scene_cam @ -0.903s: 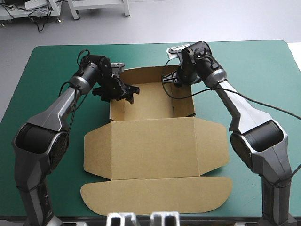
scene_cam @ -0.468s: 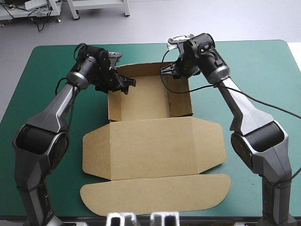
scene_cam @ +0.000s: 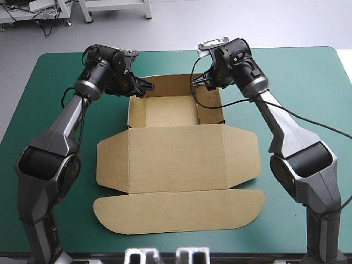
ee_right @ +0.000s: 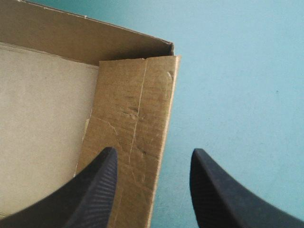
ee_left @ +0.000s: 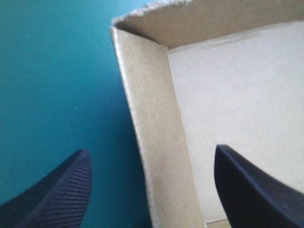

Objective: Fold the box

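Teal-green surface [scene_cam: 297,82] bearing the brown box [scene_cam: 176,165], which lies at its middle. The far part forms an open tray with raised walls, while the lid, its side flaps and a long rounded flap lie flat toward the near edge. The left pincer [scene_cam: 144,88] stands open astride the tray's left wall near the far corner, one black finger [ee_left: 52,190] over the teal surface, the other over the tray floor. The right pincer [scene_cam: 204,82] stands open astride the right wall near its far corner, not closed on the board.
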You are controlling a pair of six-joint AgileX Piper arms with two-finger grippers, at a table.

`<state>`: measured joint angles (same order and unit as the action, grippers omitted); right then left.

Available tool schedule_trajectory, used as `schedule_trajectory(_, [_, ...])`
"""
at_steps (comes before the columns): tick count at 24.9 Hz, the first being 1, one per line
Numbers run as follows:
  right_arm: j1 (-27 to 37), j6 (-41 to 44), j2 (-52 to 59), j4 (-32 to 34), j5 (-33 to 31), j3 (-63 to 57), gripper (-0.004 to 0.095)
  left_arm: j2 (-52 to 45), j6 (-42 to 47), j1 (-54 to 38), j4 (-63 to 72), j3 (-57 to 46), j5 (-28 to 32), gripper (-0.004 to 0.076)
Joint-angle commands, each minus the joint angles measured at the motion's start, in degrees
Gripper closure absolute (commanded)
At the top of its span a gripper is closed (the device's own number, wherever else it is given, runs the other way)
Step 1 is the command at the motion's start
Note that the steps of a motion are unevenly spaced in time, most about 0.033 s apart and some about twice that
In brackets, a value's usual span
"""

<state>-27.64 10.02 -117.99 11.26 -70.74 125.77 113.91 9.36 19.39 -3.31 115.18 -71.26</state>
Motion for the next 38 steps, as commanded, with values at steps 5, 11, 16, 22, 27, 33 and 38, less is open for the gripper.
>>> schedule_trajectory(5, [-0.11,-4.95,5.80,1.51,-0.14,6.61,0.0465,-4.86,-4.27,0.28,-2.32,13.76,-2.38,0.0219])
schedule_trajectory(11, [-0.11,-2.33,10.40,1.08,-0.84,11.00,0.0466,-11.16,-4.52,0.28,-1.61,20.07,-2.38,0.0458])
schedule_trajectory(16, [0.12,0.31,15.32,1.41,-0.84,10.74,0.0467,-19.36,-7.90,0.28,-1.47,20.18,-2.38,0.0731])
schedule_trajectory(22, [8.12,1.78,16.68,-14.50,-0.84,4.43,0.0493,-33.51,-10.82,0.28,0.08,11.61,-2.48,0.0734])
schedule_trajectory(27, [11.34,-1.12,10.80,-22.60,-0.71,-0.07,0.0585,-49.73,-12.21,0.28,-0.32,-14.75,-1.90,0.0734])
schedule_trajectory(33, [11.34,-3.08,2.03,-26.66,-0.69,-0.07,0.0584,-70.50,-11.82,0.28,-0.74,-44.00,6.20,0.0734])
schedule_trajectory(38, [11.34,-3.08,-0.78,-26.64,-0.79,-0.07,0.0584,-78.93,-11.82,0.28,-0.74,-52.89,3.98,0.0734])
